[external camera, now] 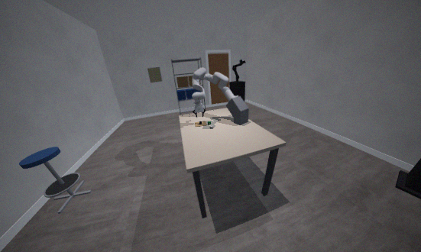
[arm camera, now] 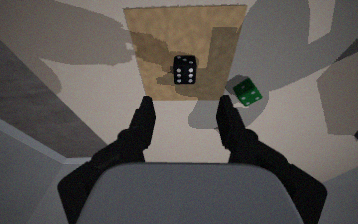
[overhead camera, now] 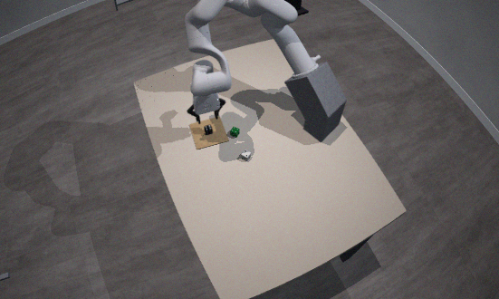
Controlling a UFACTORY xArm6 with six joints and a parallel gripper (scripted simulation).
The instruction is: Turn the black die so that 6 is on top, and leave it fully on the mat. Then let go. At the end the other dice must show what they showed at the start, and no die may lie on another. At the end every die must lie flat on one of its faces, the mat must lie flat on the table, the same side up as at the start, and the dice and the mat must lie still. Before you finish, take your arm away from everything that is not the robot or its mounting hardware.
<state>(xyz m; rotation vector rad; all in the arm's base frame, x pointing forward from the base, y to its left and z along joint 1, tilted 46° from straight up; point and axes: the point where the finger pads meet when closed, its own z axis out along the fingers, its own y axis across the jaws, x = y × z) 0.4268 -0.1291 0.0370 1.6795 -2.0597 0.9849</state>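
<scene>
On table (overhead camera: 255, 204) (external camera: 231, 141), find mat (overhead camera: 216, 140) (external camera: 198, 125) (arm camera: 206, 17) apparently flat. See black die (overhead camera: 208, 130) (external camera: 200, 123) (arm camera: 185, 70) well within mat edges, looking flat, w/ 6 apparently on top: turn judged done. Note green die (overhead camera: 235, 131) (external camera: 209, 123) (arm camera: 247, 91) just off mat, white die (overhead camera: 246, 155) (external camera: 212, 127) farther off; can't verify orig. values. Left to do: final check, arm withdrawal.

Observe arm (overhead camera: 210, 83) (external camera: 198, 96) bent over table, wrist low. Find gripper (overhead camera: 207, 120) (external camera: 200, 116) (arm camera: 185, 106) approx. three-quarters open, holding nothing, beside mat edge, aimed down at a slant.
</scene>
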